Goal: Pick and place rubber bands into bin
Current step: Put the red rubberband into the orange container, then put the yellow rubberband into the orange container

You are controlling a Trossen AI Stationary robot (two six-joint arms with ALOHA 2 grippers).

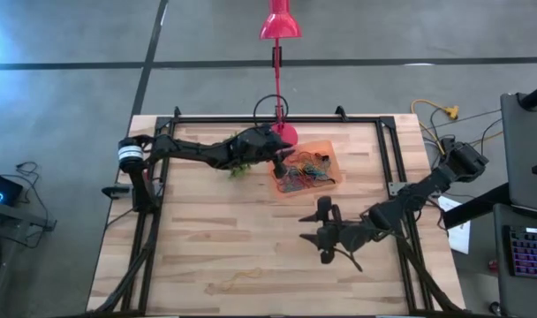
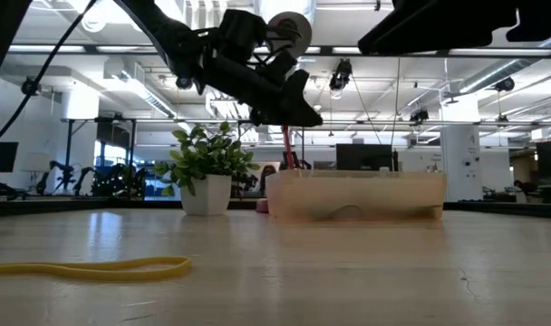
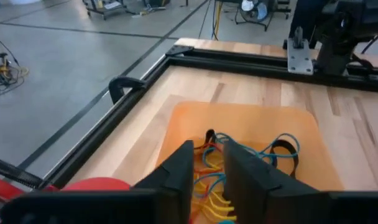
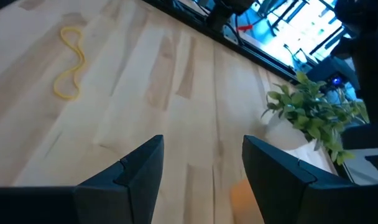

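The orange bin (image 1: 314,144) stands far of the table's middle, with a heap of mixed-colour rubber bands (image 1: 306,172) in it. My left gripper (image 1: 286,161) hangs over the bin's left part. Its fingers are a narrow gap apart, and in the left wrist view orange, yellow and blue bands (image 3: 282,149) lie in the bin (image 3: 251,118) below them. One yellow rubber band (image 1: 238,281) lies flat near the table's near edge. My right gripper (image 1: 317,231) hovers open over bare wood, near of the bin, with nothing between its fingers (image 4: 145,168).
A small green plant (image 1: 239,168) in a white pot stands just left of the bin, under my left arm. A pink lamp's round base (image 1: 288,134) sits just beyond the bin. A black frame (image 1: 251,119) runs round the table.
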